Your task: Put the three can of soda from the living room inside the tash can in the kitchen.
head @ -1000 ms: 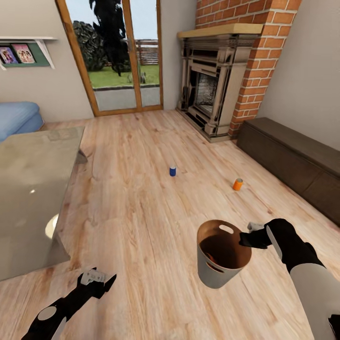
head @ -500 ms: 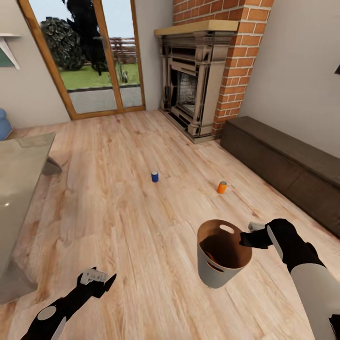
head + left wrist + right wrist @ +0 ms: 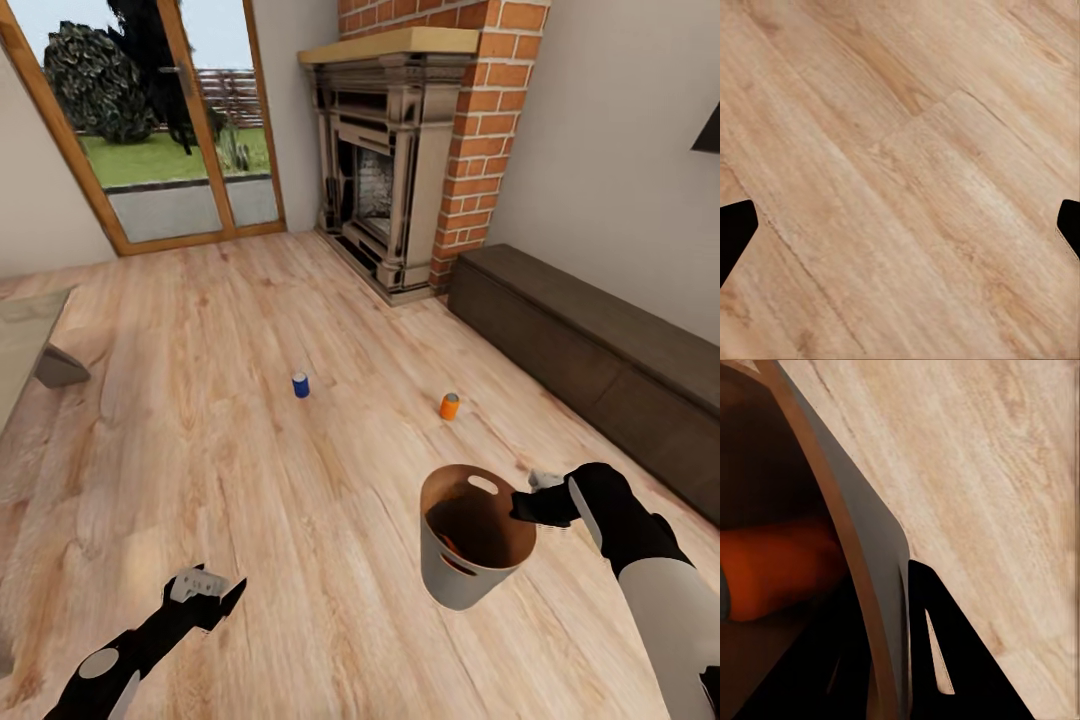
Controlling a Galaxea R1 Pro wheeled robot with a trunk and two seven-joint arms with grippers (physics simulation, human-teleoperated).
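- The right gripper is clamped on the pail rim at the pail's 3 o'clock, holding it above the floor.
- One orange can lies inside the pail.
- The blue can stands at 11 o'clock from the pail; the second orange can at 12 o'clock, nearer.
- The left gripper hangs low with its fingers apart, holding nothing.
- Step, as I judge: collecting cans, one of three in. Next calls for rolling closer, then reaching the left arm down to a can.
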